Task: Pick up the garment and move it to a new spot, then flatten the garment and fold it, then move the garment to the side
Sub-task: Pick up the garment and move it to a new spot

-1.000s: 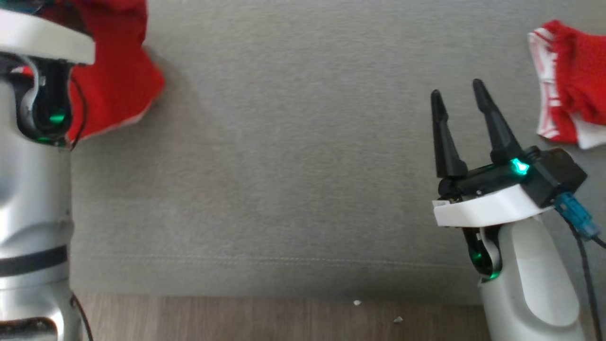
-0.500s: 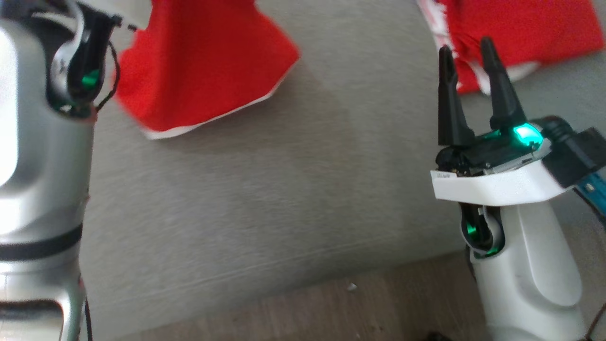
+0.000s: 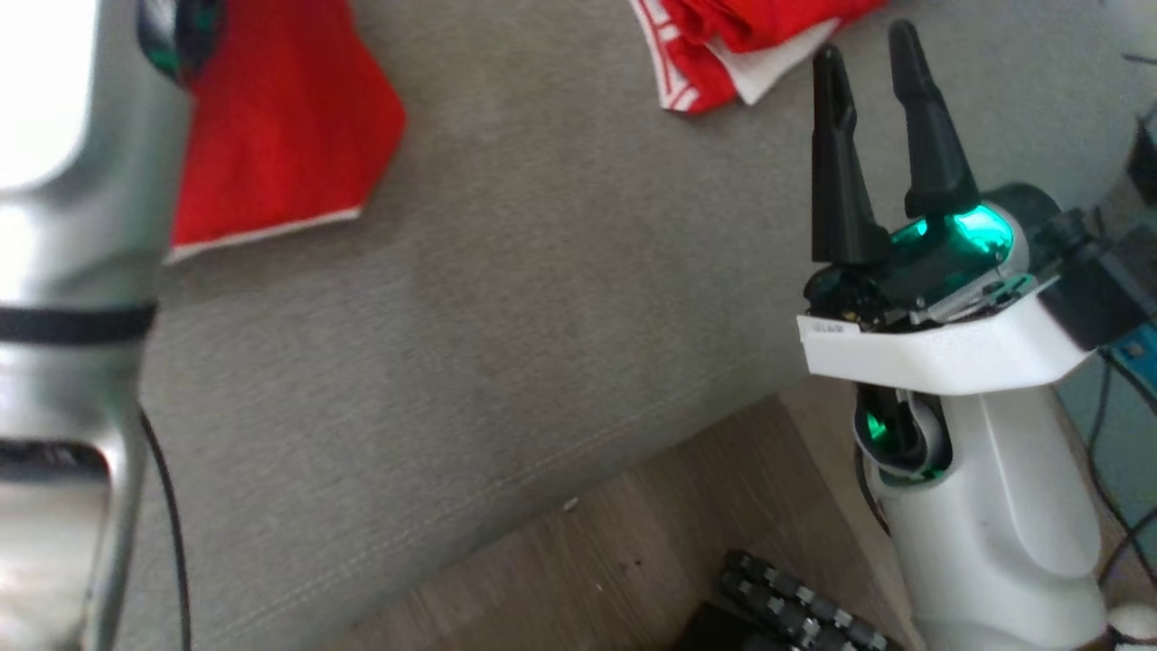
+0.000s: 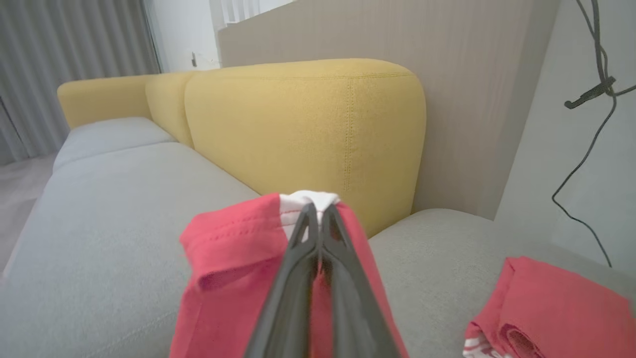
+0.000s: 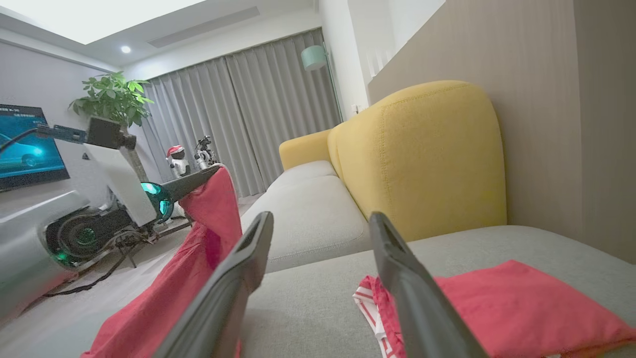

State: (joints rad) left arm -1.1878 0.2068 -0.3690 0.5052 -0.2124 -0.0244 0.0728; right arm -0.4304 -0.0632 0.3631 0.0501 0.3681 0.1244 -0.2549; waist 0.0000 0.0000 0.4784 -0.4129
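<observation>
The sofa [image 3: 542, 271] is spreading out beneath both claws. Its seat is grey, finely woven cloth with a stitched seam along the front edge. Beyond the fingertips the back [image 4: 308, 129] is rising, a rounded block of nubbly mustard fabric with a seam running down it. Behind the back a pale ribbed wall panel [image 4: 472, 99] is standing. Off to the right claw's left, grey pleated curtains [image 5: 238, 114] are hanging in long folds. A wood-grain floor [image 3: 633, 561] is showing below the seat's front edge.

The garment [image 3: 271, 136], soft red knit with a white hem, is hanging from the left claw [image 4: 320, 209]. The claw's dark tapered fingers are pinching together on a white-edged fold. The cloth is draping down in a loose cone on both sides of them. Whether its hem is touching the seat I cannot tell. In the head view the silver left forearm [image 3: 72, 271] is covering the garment's upper part.

The right claw [image 3: 866, 41] is standing wide and gripping nothing. A folded cloth [image 3: 723, 36], red with white striped trim, is lying flat on the seat just beyond its tips and partly behind one finger.

A thin black cable [image 4: 586, 149] is dangling down the wall to the left claw's right. A dark ridged object [image 3: 795, 606] is lying on the floor beside the right forearm.
</observation>
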